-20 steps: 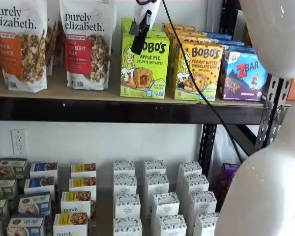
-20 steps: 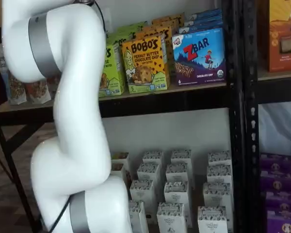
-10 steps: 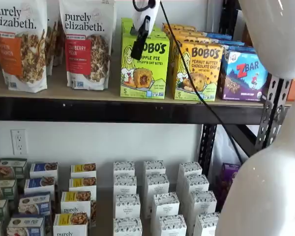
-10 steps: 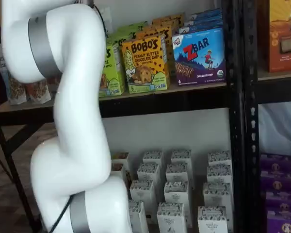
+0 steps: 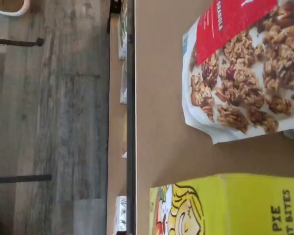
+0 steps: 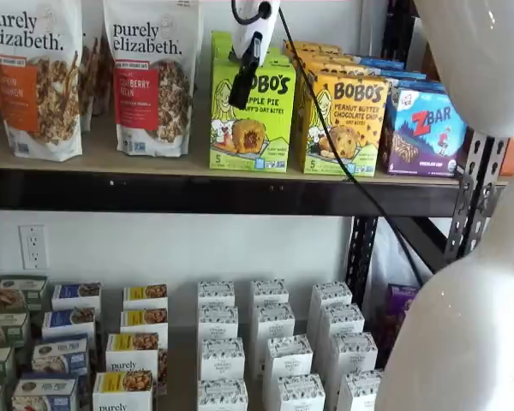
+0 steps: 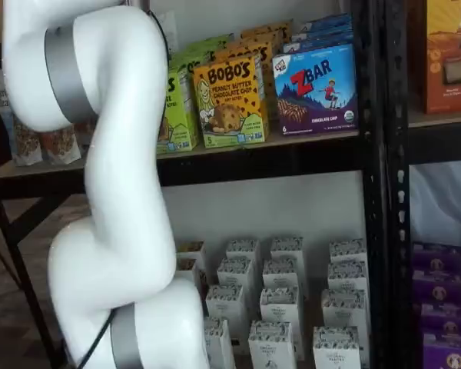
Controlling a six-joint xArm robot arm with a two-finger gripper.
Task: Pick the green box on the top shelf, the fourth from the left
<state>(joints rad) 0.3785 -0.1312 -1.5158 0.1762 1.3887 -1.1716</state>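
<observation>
We see the lime-green upright carton of apple pie oat bites (image 6: pixel 252 110) standing on the long tan wood-look top shelf (image 6: pixel 111 154), which is edged by a thick black beam, between a white granola pouch with a red label (image 6: pixel 151 77) on one side and a yellow-orange peanut butter chocolate chip carton (image 6: pixel 344 122) on the other, with a blue bar box (image 6: pixel 427 131) beyond that. In a shelf view the gripper (image 6: pixel 244 77) hangs in front of the green carton's upper face, its white body above and a single dark finger visible side-on; we cannot see a gap from this angle, and we take the fingers to be closed and holding nothing. In the other shelf view the white arm (image 7: pixel 111 192) hides most of the green carton (image 7: pixel 180 108), and the gripper itself is not seen there. The wrist view shows the carton's front edge (image 5: pixel 230 205) near the shelf lip, with the granola pouch (image 5: pixel 240 73) close beside it. We judge the approach unfinished. The main risk, as we see it, is the tight neighbours: a finger coming in slightly off line could strike the yellow-orange carton or nudge the pouch, or push the green carton backward instead of straddling it. The black cable (image 6: pixel 343 163) trailing across the cartons could also snag one of them.
</observation>
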